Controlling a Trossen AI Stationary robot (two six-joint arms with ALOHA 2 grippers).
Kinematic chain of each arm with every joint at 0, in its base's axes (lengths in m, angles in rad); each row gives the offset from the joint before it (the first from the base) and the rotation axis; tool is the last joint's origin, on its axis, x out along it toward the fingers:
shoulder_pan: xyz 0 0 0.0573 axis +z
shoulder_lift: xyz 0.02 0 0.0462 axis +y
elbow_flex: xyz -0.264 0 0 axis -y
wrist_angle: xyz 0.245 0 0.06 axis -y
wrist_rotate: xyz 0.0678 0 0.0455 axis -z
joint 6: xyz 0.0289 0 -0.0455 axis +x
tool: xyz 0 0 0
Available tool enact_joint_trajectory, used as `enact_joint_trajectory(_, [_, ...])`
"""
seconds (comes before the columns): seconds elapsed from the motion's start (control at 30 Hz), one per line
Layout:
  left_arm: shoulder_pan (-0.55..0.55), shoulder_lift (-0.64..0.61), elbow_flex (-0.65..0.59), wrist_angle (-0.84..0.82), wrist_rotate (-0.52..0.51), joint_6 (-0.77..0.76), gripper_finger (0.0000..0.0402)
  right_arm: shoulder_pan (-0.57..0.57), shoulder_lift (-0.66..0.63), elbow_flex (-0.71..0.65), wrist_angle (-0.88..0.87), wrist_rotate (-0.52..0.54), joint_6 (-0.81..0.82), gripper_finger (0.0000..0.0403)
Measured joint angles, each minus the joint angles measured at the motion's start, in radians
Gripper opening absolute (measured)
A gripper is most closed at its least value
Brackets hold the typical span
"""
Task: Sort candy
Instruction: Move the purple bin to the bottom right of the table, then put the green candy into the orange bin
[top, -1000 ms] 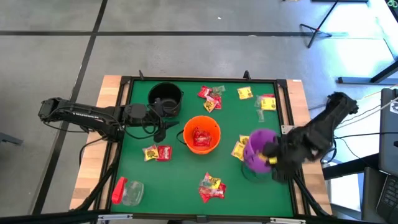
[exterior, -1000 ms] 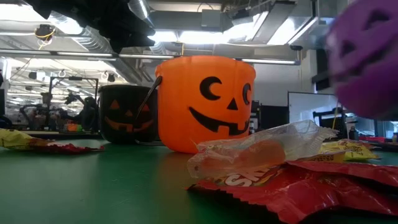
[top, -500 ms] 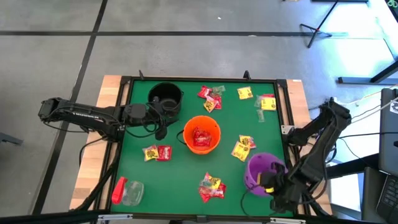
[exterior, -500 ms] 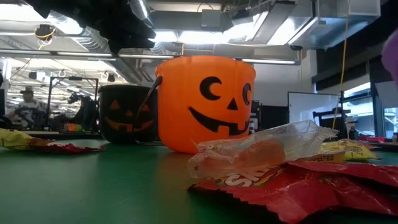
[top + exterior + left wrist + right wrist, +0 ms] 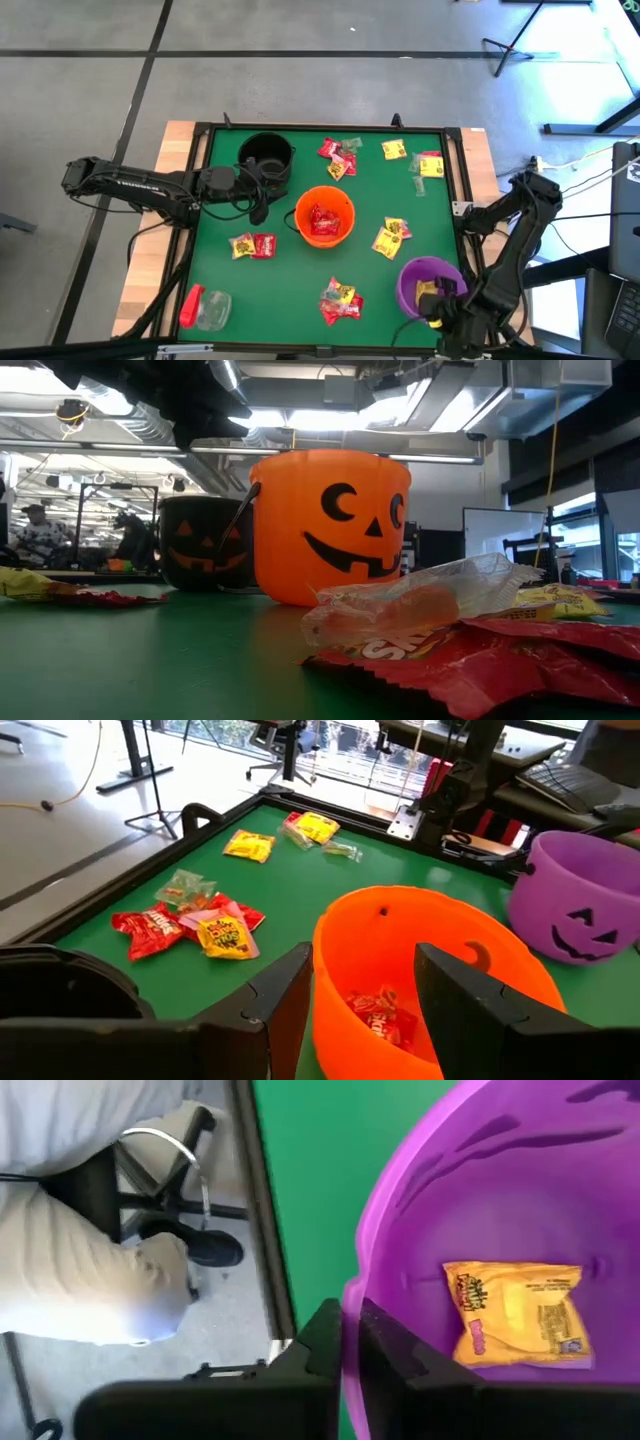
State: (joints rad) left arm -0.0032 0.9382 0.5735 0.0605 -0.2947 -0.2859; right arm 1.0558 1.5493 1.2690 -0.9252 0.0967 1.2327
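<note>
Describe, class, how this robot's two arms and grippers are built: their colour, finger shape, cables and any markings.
Both arms are dark, almost black, jointed segments. The left arm carries pale lettering along one link, too small to read, with black cables looping near its wrist. The left gripper has two flat, blocky black fingers. The right gripper shows similar slim dark fingers; the right arm looks thicker, with cabling alongside.

purple bucket point(image 5: 428, 284); orange bucket point(image 5: 324, 214), black jack-o'-lantern face; black bucket point(image 5: 266, 155); green table point(image 5: 280, 280)
</note>
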Motion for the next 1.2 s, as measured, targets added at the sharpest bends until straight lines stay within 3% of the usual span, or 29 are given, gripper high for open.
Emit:
enact_joint_trajectory(0.3, [0.000, 0.000, 0.000, -0.013, 0.032, -0.003, 0.0167, -0.002, 0.013, 0.000, 0.011, 0.006, -0.005, 0.0122])
enact_joint_trajectory(0.43, [0.000, 0.000, 0.000, -0.040, 0.035, -0.009, 0.0167, -0.002, 0.012, 0.012, 0.006, -0.011, -0.002, 0.0146])
enact_joint_trajectory(0.8, [0.000, 0.000, 0.000, -0.052, 0.031, -0.024, 0.0167, -0.002, 0.010, 0.156, -0.026, 0.070, -0.064, 0.0151])
enact_joint_trajectory(1.03, [0.000, 0.000, 0.000, -0.053, 0.031, -0.026, 0.0167, -0.002, 0.010, 0.162, -0.037, 0.074, -0.100, 0.0151])
enact_joint_trajectory(1.2, [0.000, 0.000, 0.000, -0.052, 0.031, -0.026, 0.0167, -0.002, 0.010, 0.162, -0.038, 0.141, -0.178, 0.0152])
